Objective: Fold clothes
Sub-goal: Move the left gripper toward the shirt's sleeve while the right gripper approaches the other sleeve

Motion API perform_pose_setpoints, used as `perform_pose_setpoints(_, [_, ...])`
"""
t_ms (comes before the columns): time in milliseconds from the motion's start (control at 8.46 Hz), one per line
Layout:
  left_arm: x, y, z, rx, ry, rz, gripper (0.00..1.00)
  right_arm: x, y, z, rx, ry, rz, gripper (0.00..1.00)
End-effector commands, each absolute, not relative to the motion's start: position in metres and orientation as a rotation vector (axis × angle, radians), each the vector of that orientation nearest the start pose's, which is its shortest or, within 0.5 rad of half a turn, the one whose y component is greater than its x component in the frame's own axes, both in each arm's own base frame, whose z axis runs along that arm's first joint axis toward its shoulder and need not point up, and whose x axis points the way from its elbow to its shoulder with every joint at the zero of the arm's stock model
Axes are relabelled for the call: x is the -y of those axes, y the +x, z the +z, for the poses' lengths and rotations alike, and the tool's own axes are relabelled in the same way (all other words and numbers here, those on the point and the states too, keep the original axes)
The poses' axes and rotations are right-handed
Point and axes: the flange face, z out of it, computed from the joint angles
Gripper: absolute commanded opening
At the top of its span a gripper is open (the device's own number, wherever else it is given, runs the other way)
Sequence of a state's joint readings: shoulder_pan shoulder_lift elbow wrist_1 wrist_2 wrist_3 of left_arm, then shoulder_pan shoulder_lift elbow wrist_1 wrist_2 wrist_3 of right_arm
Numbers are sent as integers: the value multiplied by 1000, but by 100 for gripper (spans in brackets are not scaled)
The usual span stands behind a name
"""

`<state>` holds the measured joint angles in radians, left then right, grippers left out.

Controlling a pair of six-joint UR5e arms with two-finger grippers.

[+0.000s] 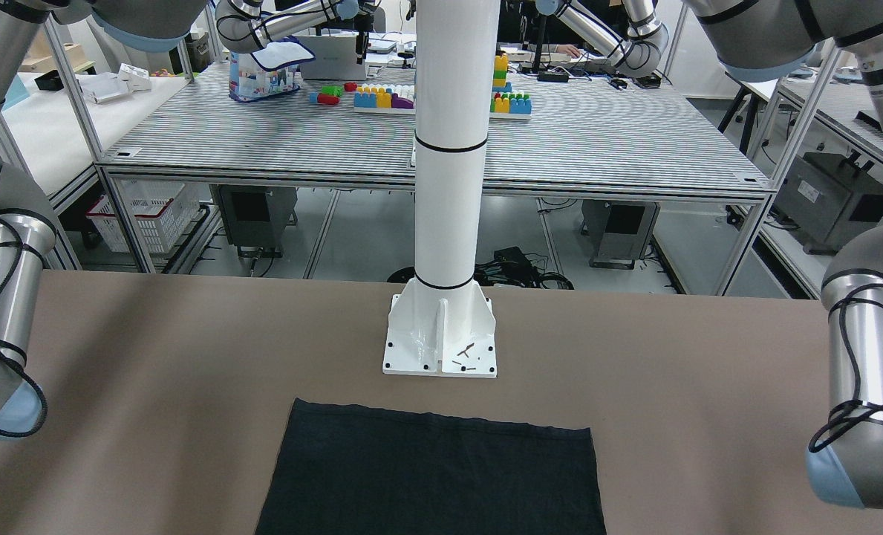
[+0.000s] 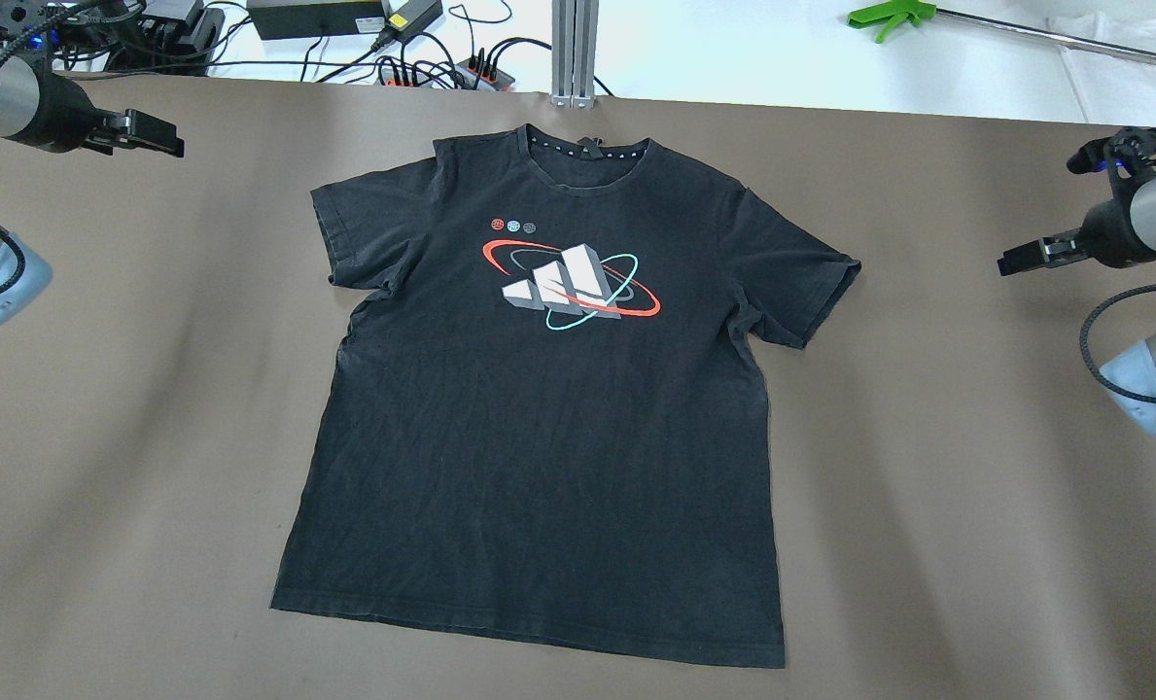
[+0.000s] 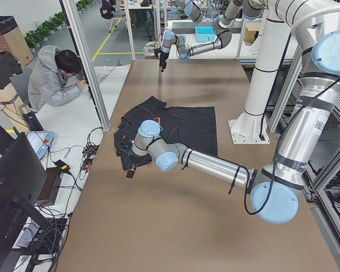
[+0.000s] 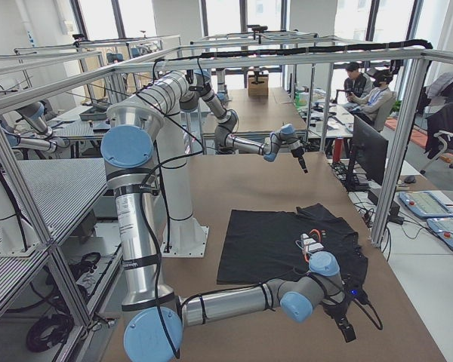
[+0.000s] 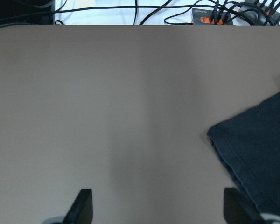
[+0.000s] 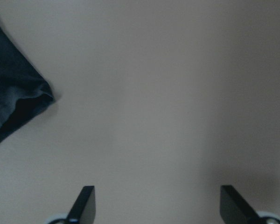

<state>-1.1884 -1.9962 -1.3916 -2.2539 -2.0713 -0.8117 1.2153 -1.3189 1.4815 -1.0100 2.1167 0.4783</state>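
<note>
We see a black T-shirt (image 2: 539,428) spread flat and face up on the brown desk (image 2: 928,486), roughly in the middle between the two arms. Its collar (image 2: 585,146) points to the far edge of the desk, away from the robot, and its bottom hem (image 2: 529,627) lies on the robot's side, near the base plate (image 1: 440,349) of the white post (image 1: 448,148) but not touching it. A print (image 2: 568,282) of white blocks ringed in red and teal sits on the chest. Both short sleeves are laid out to the sides, and the cloth shows light creases.

The left pincer (image 5: 157,205) hangs over bare desk on the robot's left, its two fingers set wide apart with nothing between them. In its wrist view we find the edge of one sleeve (image 5: 256,154) off to the right, clear of the fingers. The right pincer (image 6: 156,200) hangs over bare desk on the other side, its fingers likewise wide apart and holding nothing; the tip of the other sleeve (image 6: 14,98) shows at the left of its wrist view, well clear of it.

Beyond the far edge of the desk we see a power strip (image 2: 441,73) with cables. A person (image 3: 56,79) in a grey jacket sits at a neighbouring table.
</note>
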Motion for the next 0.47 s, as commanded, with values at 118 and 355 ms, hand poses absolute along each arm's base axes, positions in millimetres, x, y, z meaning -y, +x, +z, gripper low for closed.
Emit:
perform_pose_setpoints(118, [698, 234, 402, -934, 530, -181, 100, 624, -224, 495, 830, 469, -39, 94])
perform_pose_setpoints(355, [703, 252, 383, -955, 523, -221, 100, 623, -266, 473, 846, 470, 32, 94])
